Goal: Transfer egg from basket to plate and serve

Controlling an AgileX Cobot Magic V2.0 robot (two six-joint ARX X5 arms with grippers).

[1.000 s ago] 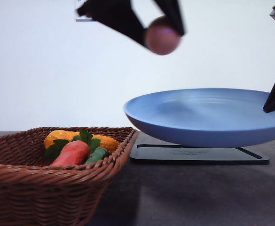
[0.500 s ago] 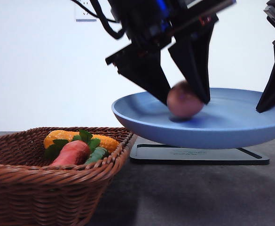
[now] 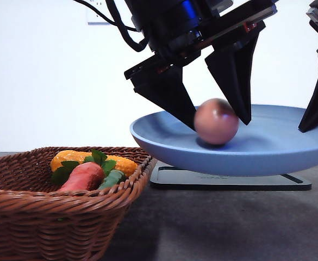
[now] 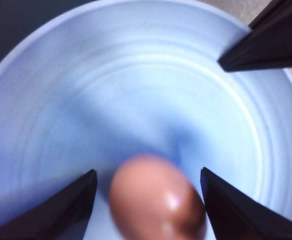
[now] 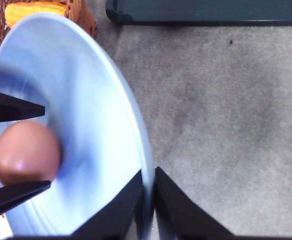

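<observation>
My left fingers (image 3: 216, 117) have just spread open, freeing the egg (image 3: 216, 121) onto the plate (image 3: 164, 138) my right fingers (image 5: 148, 200) stay pinched on, so serving remains.

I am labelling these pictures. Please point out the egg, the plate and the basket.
egg (image 3: 216, 121): front view, middle of its shell.
plate (image 3: 164, 142): front view, outer wall near its left rim.
basket (image 3: 66, 198): front view, braided front rim.
</observation>
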